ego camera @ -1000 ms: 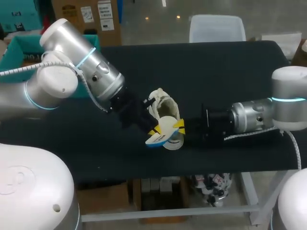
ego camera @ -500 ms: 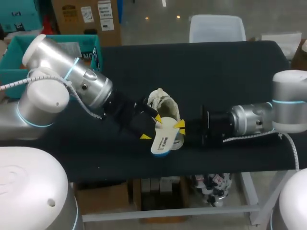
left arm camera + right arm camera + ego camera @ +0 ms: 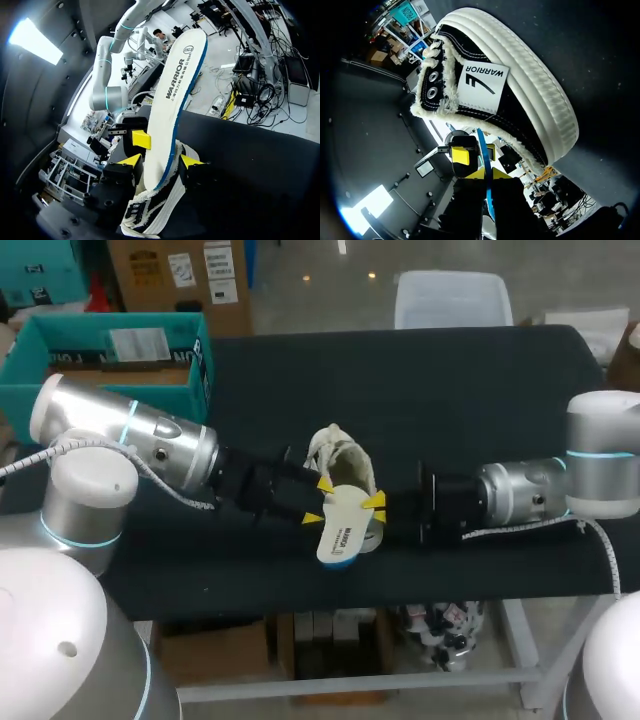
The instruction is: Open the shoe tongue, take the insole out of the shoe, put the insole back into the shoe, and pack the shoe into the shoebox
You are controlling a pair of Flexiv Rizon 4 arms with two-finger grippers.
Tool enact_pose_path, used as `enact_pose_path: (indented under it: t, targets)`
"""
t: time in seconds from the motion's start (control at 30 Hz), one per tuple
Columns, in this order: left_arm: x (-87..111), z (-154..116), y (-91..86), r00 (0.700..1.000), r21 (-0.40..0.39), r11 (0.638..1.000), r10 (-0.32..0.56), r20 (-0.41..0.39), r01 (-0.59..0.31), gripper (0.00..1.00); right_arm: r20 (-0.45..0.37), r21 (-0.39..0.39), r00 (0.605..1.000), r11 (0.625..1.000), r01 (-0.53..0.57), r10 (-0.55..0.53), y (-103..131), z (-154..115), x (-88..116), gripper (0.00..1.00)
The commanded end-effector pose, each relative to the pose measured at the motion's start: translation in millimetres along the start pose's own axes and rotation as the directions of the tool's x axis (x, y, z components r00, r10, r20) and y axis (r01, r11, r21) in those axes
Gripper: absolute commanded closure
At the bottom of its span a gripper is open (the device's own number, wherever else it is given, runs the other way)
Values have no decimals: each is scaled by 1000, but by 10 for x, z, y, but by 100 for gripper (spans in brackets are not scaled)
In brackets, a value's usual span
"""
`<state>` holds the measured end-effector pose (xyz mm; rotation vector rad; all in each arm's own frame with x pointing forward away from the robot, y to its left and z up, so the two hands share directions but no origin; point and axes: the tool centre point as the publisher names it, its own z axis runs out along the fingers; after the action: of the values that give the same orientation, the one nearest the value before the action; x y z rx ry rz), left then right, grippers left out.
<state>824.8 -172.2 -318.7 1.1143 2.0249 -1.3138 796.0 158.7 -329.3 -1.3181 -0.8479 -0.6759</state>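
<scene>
head: even, soft light; table (image 3: pixel 450 370) matte dark | left wrist: ceiling light (image 3: pixel 31 40) glare, insole (image 3: pixel 174 100) bright | right wrist: dim, backlit

The shoe (image 3: pixel 345 462) stands near the middle of the table (image 3: pixel 480 380) and is hemmed in from two sides. The left pincer (image 3: pixel 318 501), with the raised insole (image 3: pixel 338 528), crowds its near-left side, and the right pincer (image 3: pixel 378 503) sits just beside it on the right. Behind the shoe the table lies open to the far edge. A teal bin (image 3: pixel 60 340) takes up the far left corner.
</scene>
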Motion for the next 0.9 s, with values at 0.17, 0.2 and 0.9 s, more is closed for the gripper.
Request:
enact_pose_path:
  t: [0.17, 0.2, 0.9]
  targets:
    - [-52, 161, 133, 999, 55, 998, -2, 43, -1, 56, -10, 13, 1000, 1000, -5, 5, 39, 0, -12, 100]
    - [-55, 171, 138, 999, 61, 998, -1, 44, -2, 59, -12, 13, 1000, 1000, -6, 6, 39, 0, -13, 100]
    - [-147, 269, 153, 999, 77, 996, 37, 26, -39, 100, 16, -14, 1000, 1000, -8, 9, 129, 23, 30, 100]
